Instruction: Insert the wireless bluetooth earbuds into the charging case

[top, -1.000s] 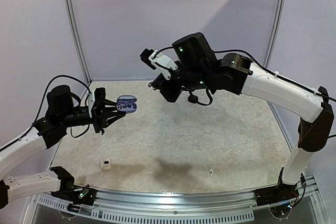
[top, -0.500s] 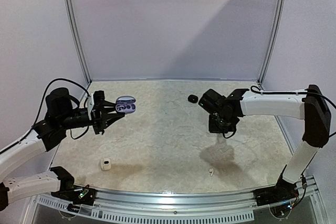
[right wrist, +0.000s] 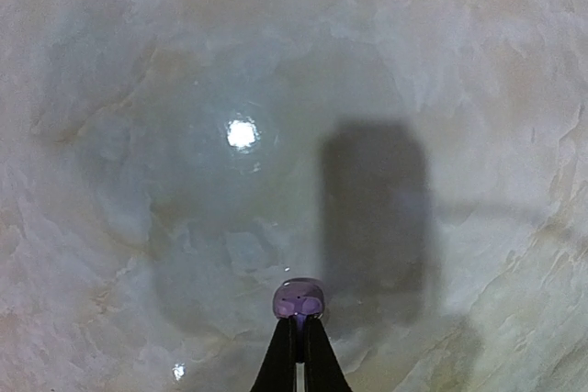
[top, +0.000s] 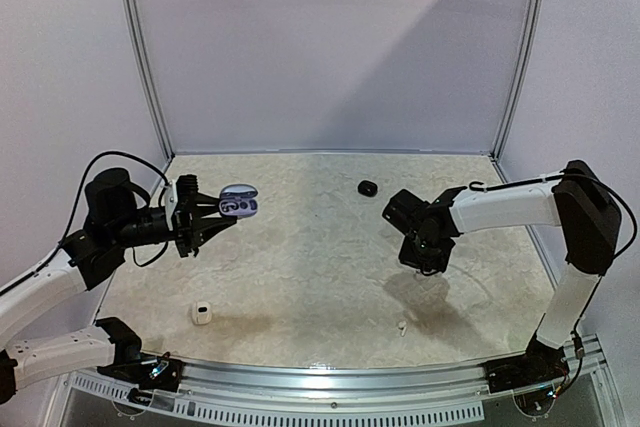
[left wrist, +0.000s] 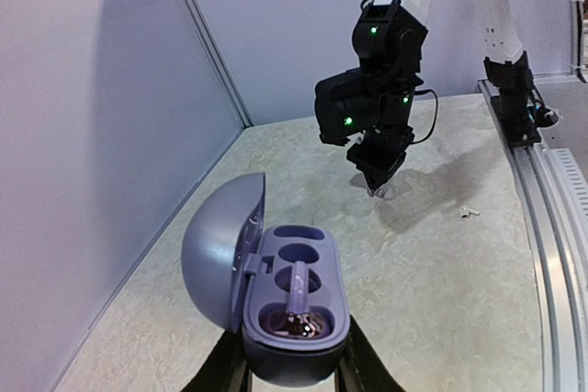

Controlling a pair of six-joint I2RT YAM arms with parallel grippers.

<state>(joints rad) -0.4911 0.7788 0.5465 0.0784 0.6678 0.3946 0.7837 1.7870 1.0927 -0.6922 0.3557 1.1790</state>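
My left gripper point(top: 213, 217) is shut on the base of a purple charging case point(top: 239, 203), held in the air over the table's left side. Its lid stands open in the left wrist view, where the case point(left wrist: 276, 273) has one purple earbud point(left wrist: 300, 304) seated in the near socket and the far socket empty. My right gripper point(top: 424, 267) points straight down, low over the table's right half. It is shut on the stem of a second purple earbud point(right wrist: 299, 298), whose head sticks out just past the fingertips point(right wrist: 285, 341) above the bare marbled surface.
A small black pebble-like thing point(top: 367, 187) lies at the back of the table. A little white case point(top: 202, 313) stands near the front left. A tiny white bud point(top: 401, 326) lies near the front right, close to the rail point(top: 350, 387). Pale walls enclose the table.
My right arm has swung from high at the back centre down to low over the table's right half, the purple earbud still in its grip. The left arm and the case have stayed put.
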